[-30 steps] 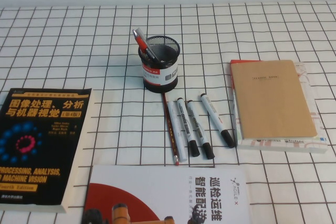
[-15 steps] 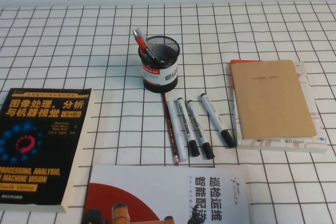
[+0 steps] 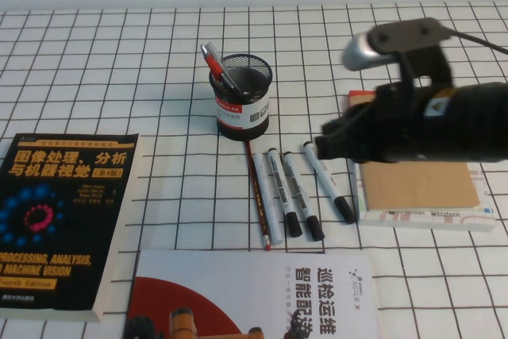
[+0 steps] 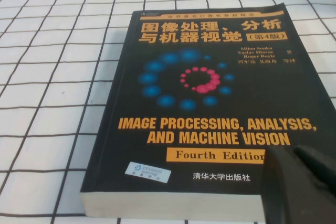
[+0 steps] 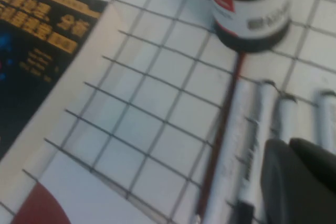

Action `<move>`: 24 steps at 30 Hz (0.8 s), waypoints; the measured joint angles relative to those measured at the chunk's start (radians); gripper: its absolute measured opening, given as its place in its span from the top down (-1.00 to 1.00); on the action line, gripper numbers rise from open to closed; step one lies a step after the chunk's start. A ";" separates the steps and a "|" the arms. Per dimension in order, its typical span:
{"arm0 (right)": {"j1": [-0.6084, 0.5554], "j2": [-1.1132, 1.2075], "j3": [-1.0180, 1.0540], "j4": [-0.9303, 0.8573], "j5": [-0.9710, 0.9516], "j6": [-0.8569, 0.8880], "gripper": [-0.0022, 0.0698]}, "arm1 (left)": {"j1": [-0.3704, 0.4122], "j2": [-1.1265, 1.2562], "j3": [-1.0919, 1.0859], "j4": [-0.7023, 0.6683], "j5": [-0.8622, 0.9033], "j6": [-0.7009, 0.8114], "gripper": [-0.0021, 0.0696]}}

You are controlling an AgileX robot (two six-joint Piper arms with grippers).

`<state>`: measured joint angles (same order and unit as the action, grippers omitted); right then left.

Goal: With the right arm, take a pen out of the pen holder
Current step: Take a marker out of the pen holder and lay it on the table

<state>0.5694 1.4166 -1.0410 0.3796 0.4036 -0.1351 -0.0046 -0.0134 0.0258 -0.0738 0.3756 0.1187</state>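
We see a round black mesh holder (image 3: 242, 94) mid-table, slim red-and-silver pen (image 3: 214, 63) leaning inside, right gripper (image 3: 327, 144) pressed together near smooth white markers (image 3: 292, 188), left gripper (image 4: 296, 182) short of glossy black book (image 4: 199, 103), state we cannot tell.

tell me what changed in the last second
The right arm came in from the right over the tan notebook; its right claw, shut, is near the loose markers. Nothing taken. Pen holder, its pens, pencil and black book stayed; left claw faces that book.
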 joint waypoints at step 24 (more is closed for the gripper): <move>0.244 0.484 -0.172 0.004 -0.833 -0.361 0.13 | 0.000 0.000 0.000 0.000 0.000 0.000 0.96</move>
<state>0.8137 1.9006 -1.2134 0.3833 -0.4299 -0.4961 -0.0046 -0.0134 0.0258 -0.0738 0.3756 0.1187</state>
